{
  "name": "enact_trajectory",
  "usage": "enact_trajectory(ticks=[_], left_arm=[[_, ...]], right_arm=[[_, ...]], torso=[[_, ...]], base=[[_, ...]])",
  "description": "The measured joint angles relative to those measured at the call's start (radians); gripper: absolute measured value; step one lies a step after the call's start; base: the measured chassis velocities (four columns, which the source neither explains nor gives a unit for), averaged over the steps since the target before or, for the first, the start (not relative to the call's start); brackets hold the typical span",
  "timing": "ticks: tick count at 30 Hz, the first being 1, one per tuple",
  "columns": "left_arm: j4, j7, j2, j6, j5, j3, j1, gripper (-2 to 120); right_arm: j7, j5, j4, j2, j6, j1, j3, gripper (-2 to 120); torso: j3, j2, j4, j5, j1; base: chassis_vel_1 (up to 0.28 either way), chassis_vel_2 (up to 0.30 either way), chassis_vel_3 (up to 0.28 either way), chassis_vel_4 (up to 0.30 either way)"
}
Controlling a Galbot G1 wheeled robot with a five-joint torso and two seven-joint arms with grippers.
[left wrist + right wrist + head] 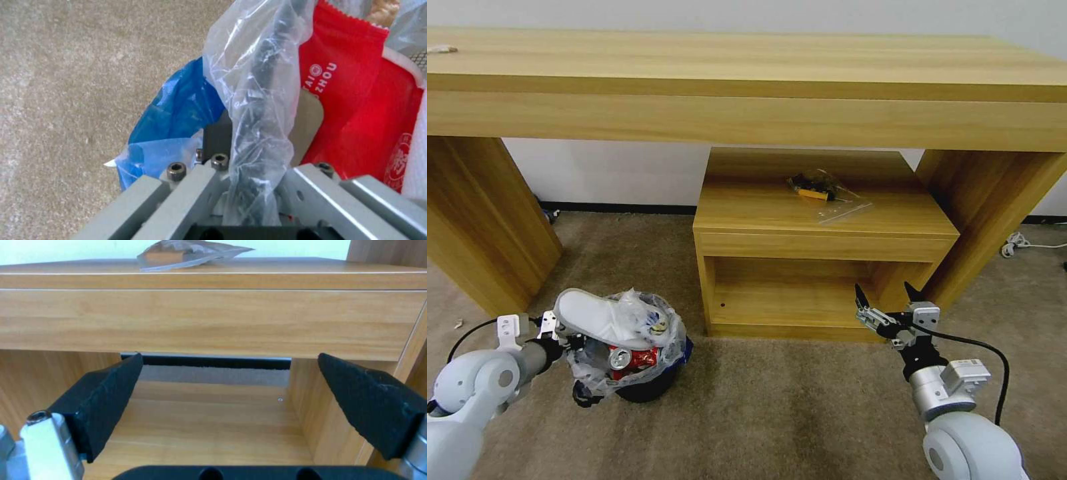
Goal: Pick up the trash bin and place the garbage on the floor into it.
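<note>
In the head view the trash bin (644, 383) stands on the tan carpet (787, 413), near and to the left, before a low wooden cabinet (820, 227) under a long desk (747, 73). It is heaped: a white slipper (602, 319) lies across the top, with a crushed can (620, 359) and a red wrapper (642, 357) below it. The left gripper (564, 337) is clamped on the bin's near-left rim. The right gripper (887, 308) hangs spread and empty at the right, in front of the cabinet's open shelf. Only a small scrap of litter shows on the carpet, at the far left, so the collecting looks close to finished.

The left wrist view gives what the head view cannot: the fingers (218, 136) pinch the rim through the clear liner (258, 100), beside a blue patch (178, 110), the red wrapper pressed against the inside. The hold partly bears on slack plastic, so a lift or tilt could let the rim slide out, and the slipper, perched high, could tumble off.

The right wrist view shows both black pads (106, 400) wide apart with nothing between, and a clear plastic packet (186, 253) on the cabinet top.
</note>
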Motion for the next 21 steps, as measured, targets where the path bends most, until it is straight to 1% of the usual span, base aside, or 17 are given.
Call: enact_trajectory(ticks=[11,21], left_arm=[[0.027,-0.009,-0.025,-0.001,-0.026,0.015,-0.002,0],[0.029,-0.009,-0.03,-0.003,-0.024,0.012,0.005,0]], right_arm=[[0.002,0.011,0.016,0.003,-0.001,-0.006,0.003,100],[0.006,0.019,0.025,0.003,-0.003,-0.006,-0.004,100]], torso=[[0.0,0.0,0.0,0.0004,0.0],[0.0,0.0,0.0,0.0003,0.0]], base=[[0.0,0.0,0.0,0.0],[0.0,0.0,0.0,0.0]])
